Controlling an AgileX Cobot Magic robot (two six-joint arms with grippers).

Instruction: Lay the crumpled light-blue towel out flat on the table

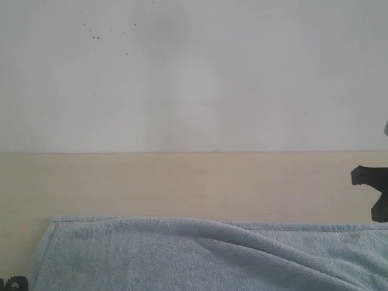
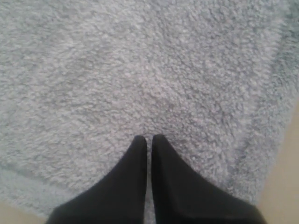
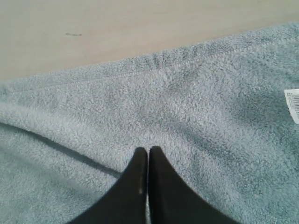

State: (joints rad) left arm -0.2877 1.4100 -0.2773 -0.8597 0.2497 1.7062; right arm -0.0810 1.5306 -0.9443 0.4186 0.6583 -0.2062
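Evidently the spreading was judged to be well along: the towel (image 1: 200, 257) was seen lying across the bottom of the exterior frame, from near the lower left corner to the right edge. It lay mostly open on the table (image 1: 182, 182), with one soft fold (image 1: 285, 245) running from the middle down toward the lower right. The left gripper (image 2: 148, 137) was shown with its fingers pressed together over plain pile near a towel edge, no cloth visibly pinched between them. The right gripper (image 3: 148, 149) was likewise closed over the cloth, with a white tag (image 3: 292, 105) nearby. Smoothing that fold was taken as the step in hand; the next move was thought to call for a grip on an edge and an outward pull, or a flat sweep along the ridge. The tabletop was seen as pale beige and matte across the middle of the frame, backed by a white-grey wall (image 1: 194, 73) marked with a few dark specks (image 1: 96, 36) at upper left.
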